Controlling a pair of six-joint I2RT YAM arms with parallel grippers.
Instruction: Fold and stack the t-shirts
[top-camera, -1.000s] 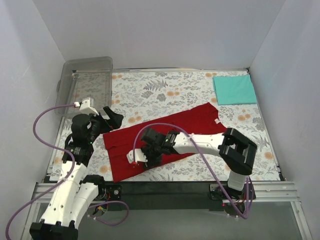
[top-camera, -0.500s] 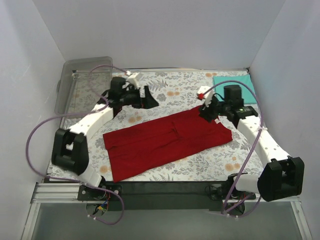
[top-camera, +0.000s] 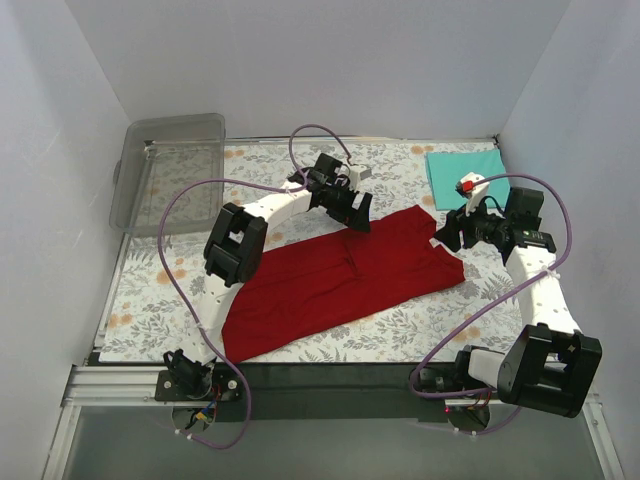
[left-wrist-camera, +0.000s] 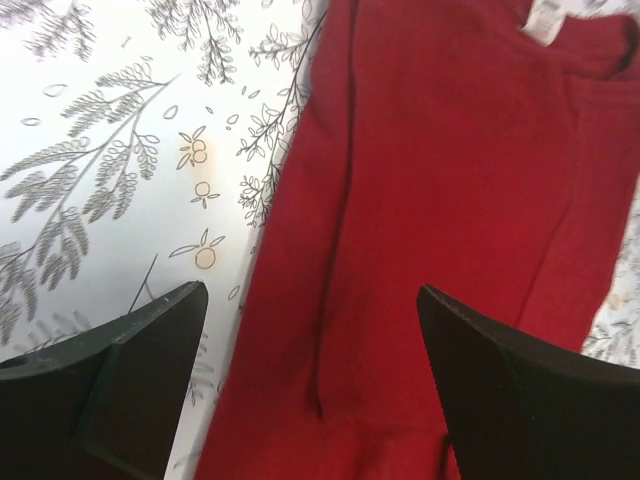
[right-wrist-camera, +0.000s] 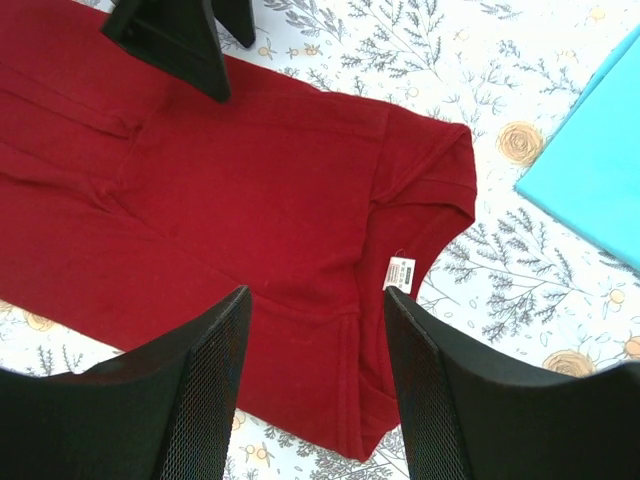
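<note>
light: bright, even | shadows: soft, faint | focus: sharp | wrist views: wide-angle

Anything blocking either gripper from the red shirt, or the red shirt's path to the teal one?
Nothing visible. The left gripper and right gripper both hover over the red shirt, jaws open, only bare cloth below. Between it and the folded teal shirt lies just patterned table.

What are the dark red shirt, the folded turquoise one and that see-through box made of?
The deep red t-shirt looks like soft matte cloth, probably cotton: it creases and shows seams. The turquoise shirt looks similar, smooth, matte. The clear bin seems hard plastic: see-through, glossy.
</note>
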